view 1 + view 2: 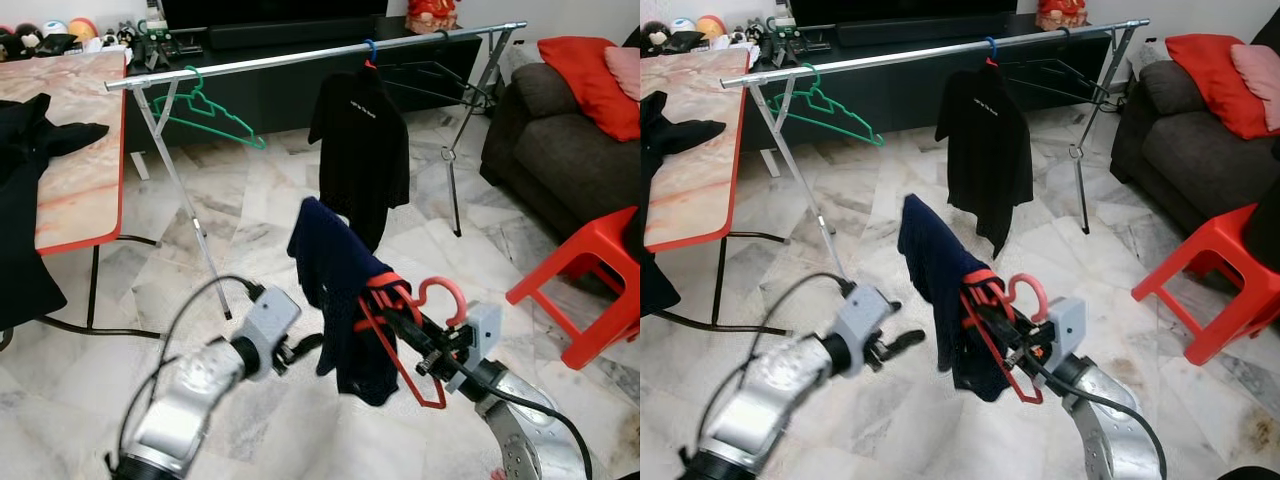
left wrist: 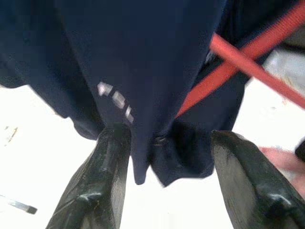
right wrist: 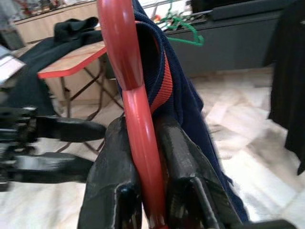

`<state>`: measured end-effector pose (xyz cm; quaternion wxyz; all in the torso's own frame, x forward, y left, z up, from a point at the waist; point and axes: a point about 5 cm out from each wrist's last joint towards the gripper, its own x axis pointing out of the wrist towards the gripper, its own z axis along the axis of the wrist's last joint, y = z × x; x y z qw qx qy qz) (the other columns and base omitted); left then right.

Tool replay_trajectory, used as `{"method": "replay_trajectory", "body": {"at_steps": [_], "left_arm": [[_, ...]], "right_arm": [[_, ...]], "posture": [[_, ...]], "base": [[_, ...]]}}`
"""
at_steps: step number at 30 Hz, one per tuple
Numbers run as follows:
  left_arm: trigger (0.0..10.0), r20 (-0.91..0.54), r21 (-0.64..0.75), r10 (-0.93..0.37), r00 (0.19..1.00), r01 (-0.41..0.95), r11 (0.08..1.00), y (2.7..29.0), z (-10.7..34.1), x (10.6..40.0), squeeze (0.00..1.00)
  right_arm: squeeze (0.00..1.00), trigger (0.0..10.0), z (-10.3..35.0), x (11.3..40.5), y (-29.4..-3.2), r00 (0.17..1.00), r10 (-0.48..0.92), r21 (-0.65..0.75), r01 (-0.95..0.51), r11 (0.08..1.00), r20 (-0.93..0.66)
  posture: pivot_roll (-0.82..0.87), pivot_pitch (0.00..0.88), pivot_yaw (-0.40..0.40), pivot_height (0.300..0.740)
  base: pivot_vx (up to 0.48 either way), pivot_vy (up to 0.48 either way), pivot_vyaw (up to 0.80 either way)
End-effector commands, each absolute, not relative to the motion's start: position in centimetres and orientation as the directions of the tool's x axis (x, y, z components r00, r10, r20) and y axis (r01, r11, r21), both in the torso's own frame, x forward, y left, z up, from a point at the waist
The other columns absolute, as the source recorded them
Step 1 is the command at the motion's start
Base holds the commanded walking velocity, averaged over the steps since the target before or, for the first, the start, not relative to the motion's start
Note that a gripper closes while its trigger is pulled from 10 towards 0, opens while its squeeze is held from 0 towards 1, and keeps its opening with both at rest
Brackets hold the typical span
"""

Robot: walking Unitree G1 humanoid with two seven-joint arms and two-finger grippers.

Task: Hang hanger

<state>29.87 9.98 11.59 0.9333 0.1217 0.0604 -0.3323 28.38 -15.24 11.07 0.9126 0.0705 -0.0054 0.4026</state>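
Right wrist view shows the right end effector (image 3: 147, 157) clenched on the red hanger (image 3: 131, 95), which carries a navy shirt (image 1: 335, 290) and is held up in the air above the marble floor (image 1: 250, 230), well short of the silver clothes rail (image 1: 300, 57). From the left eye view, the left end effector (image 1: 300, 350) sits just beside the shirt's lower edge with its fingers (image 2: 102, 186) spread apart and gripping nothing. On the rail hang a green hanger (image 1: 205, 112) and a black shirt (image 1: 358, 150), with a red-edged table (image 1: 75, 150) on the left and a red stool (image 1: 590, 285) on the right.
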Motion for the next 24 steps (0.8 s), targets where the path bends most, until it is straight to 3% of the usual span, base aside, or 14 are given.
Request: {"method": "replay_trajectory", "body": {"at_steps": [1,4,9,10,17,24], "left_arm": [[10.0,-0.168,0.198,-0.567,0.807,0.591,0.782,10.4,11.7,30.3,0.00],[10.0,-0.097,0.199,-0.467,0.879,0.477,0.856,11.6,12.7,31.3,0.00],[10.0,-0.141,0.228,-0.423,0.895,0.445,0.866,14.0,12.0,31.3,0.00],[10.0,-0.163,0.248,-0.403,0.901,0.433,0.867,15.0,11.5,31.2,1.00],[10.0,-0.254,0.228,-0.476,0.842,0.530,0.817,17.0,10.1,29.8,1.00],[10.0,-0.320,0.136,-0.591,0.740,0.654,0.744,15.7,9.0,29.1,1.00]], "right_arm": [[0.00,0.0,12.2,28.2,-15.0,0.641,0.761,0.103,-0.768,0.633,0.102],[0.00,0.0,12.2,27.9,-16.3,0.604,0.797,0.029,-0.797,0.604,0.014],[0.00,0.0,11.9,27.9,-19.0,0.585,0.804,-0.020,-0.810,0.586,-0.107],[0.00,0.0,11.9,27.9,-20.0,0.577,0.805,-0.021,-0.814,0.581,-0.138],[0.00,0.0,13.2,28.2,-23.6,0.545,0.805,-0.042,-0.833,0.552,-0.233],[0.00,0.0,14.6,28.1,-23.8,0.464,0.856,-0.035,-0.882,0.470,-0.228]], "posture": [[-0.01,0.140,-0.055,0.740],[-0.03,0.141,-0.053,0.740],[-0.02,0.134,-0.060,0.740],[-0.02,0.136,-0.064,0.740],[0.00,0.133,-0.081,0.740],[-0.01,0.130,-0.091,0.740]], "base": [[0.000,0.000,0.00],[0.000,0.000,0.00],[0.000,0.000,0.00],[0.000,0.000,0.00],[0.000,0.000,0.00],[0.000,0.000,0.00]]}}
